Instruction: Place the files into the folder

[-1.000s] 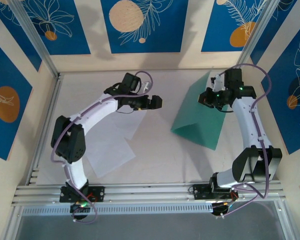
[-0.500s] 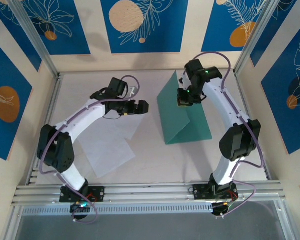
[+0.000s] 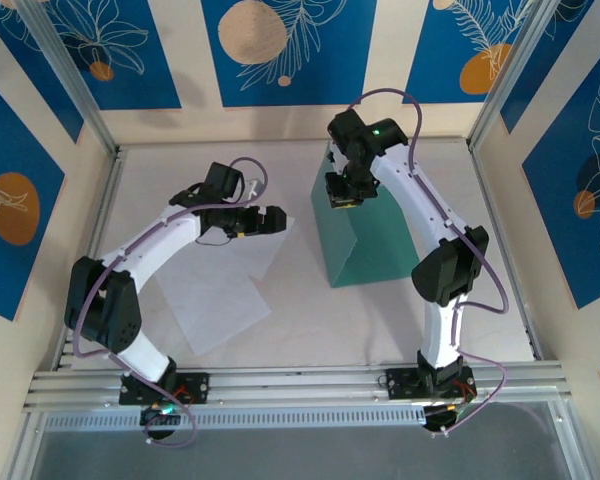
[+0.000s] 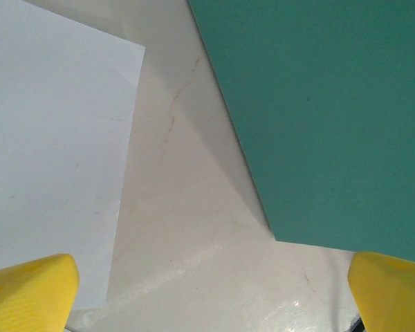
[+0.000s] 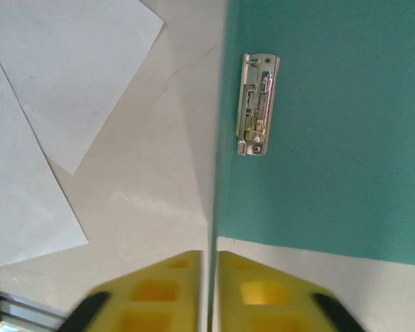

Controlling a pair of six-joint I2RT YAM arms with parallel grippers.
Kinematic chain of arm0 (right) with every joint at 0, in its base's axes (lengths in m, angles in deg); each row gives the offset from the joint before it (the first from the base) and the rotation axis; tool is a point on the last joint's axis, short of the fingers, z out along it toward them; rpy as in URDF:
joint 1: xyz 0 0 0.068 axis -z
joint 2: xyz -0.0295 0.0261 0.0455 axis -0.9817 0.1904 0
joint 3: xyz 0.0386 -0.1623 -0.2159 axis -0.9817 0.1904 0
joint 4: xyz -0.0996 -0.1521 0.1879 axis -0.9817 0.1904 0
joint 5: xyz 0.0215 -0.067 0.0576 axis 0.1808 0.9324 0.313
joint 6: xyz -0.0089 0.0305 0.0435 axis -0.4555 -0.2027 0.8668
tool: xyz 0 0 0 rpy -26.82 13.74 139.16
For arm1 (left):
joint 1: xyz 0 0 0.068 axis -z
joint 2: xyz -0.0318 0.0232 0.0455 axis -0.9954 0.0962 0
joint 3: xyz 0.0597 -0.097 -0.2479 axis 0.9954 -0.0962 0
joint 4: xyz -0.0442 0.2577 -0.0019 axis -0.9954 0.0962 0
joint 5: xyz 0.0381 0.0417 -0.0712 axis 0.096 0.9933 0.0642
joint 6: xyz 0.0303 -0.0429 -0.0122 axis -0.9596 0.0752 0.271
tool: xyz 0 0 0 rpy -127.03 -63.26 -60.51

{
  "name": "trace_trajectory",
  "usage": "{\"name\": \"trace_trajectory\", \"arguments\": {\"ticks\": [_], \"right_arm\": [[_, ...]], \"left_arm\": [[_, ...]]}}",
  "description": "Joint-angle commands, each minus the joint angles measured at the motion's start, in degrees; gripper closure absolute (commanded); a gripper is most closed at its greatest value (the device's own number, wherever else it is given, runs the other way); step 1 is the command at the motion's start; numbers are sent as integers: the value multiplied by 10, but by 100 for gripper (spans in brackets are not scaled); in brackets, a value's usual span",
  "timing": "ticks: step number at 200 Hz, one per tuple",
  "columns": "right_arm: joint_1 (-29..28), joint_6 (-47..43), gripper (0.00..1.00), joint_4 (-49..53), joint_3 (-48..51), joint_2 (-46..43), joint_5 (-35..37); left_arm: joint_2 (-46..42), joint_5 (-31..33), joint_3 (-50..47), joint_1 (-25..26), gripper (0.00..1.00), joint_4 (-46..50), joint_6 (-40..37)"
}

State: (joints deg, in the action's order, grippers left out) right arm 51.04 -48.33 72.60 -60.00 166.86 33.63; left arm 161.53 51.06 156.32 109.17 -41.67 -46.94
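Pale bench (image 3: 310,315): folder (image 3: 372,250) cover raised by right gripper (image 3: 342,197), fingers (image 5: 169,283) clamped on its edge.
Left gripper (image 3: 275,220) fingers apart; best hold the cover steady for the files (image 3: 215,295).

The top camera sits high above and behind the two arm bases. It looks down and forward from far enough to take in the whole table (image 3: 310,310), with the bases at its lower edge. The left wrist camera is very near the table and faces down on it, with the left fingers (image 4: 28,290) in its lower corners. The right wrist camera is also near and looks past the right fingers (image 5: 159,294) at the inner side of the folder (image 5: 332,173) and its clip (image 5: 257,104). All three views share the folder, the files (image 3: 210,300) and the bare strip of table between them.
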Motion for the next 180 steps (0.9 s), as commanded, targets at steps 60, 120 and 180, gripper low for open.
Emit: {"name": "trace_trajectory", "arguments": {"ticks": [60, 120, 180], "right_arm": [[-20, 67, 55, -37, -53, 25, -159], [-37, 114, 42, -186, -17, 26, -335], [-19, 127, 37, -271, 39, 11, -396]], "left_arm": [[-23, -41, -45, -36, 0, -34, 8], [-94, -10, -94, -76, 0, -39, 35], [-142, -17, -109, -87, 0, -37, 46]]}}
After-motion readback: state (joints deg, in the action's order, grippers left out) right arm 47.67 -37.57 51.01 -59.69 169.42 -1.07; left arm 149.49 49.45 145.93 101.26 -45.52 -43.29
